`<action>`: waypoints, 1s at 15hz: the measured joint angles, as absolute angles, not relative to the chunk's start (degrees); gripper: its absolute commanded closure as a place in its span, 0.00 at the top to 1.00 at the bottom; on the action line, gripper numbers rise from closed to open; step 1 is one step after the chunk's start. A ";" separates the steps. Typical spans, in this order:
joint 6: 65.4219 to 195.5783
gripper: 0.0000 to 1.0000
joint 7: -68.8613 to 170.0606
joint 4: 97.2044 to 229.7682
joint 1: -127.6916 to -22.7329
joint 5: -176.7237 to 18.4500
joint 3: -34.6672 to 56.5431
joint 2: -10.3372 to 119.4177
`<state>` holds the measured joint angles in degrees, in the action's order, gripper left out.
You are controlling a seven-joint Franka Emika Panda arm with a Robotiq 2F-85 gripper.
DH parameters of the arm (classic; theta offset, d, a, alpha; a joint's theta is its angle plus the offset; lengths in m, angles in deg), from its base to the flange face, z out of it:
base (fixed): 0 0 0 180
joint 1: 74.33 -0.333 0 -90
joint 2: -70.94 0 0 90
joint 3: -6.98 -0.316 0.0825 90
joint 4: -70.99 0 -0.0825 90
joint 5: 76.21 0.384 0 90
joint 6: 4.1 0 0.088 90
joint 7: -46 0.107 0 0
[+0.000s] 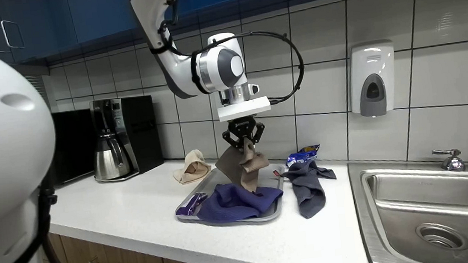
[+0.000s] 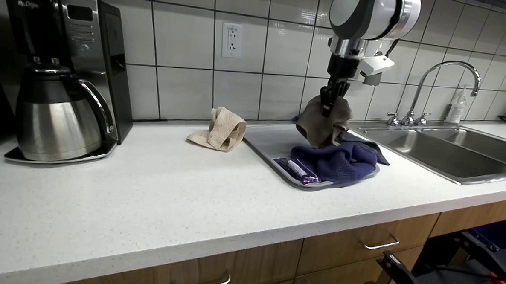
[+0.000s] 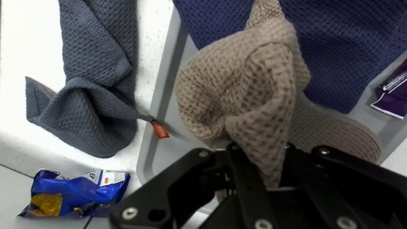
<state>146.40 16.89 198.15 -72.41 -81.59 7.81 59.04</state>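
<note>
Gripper (image 1: 244, 144) pinching brn cloth (image 1: 251, 164) over gry tray (image 2: 271, 139); inside: purple cloth (image 1: 241, 203), purple pkt (image 1: 191, 204)

White arm (image 1: 183, 74), grey joint caps (image 1: 226, 67), black straps (image 1: 197, 72), looped black cable (image 1: 301, 65). Black gripper (image 1: 244, 141), 3+ silver screws (image 3: 129, 213); pale marking (image 1: 242, 124), probably lettering.

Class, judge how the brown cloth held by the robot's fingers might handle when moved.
The brown cloth is likely floppy, since it droops in folds from the fingers. Its coarse weave probably resists slipping.
</note>
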 measured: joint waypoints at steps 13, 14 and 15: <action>147.16 0.04 24.05 197.11 -73.54 -83.65 7.54 53.36; 147.15 0.04 24.21 197.35 -73.55 -83.65 7.53 53.15; 147.15 0.04 24.33 197.63 -73.55 -83.65 7.51 52.97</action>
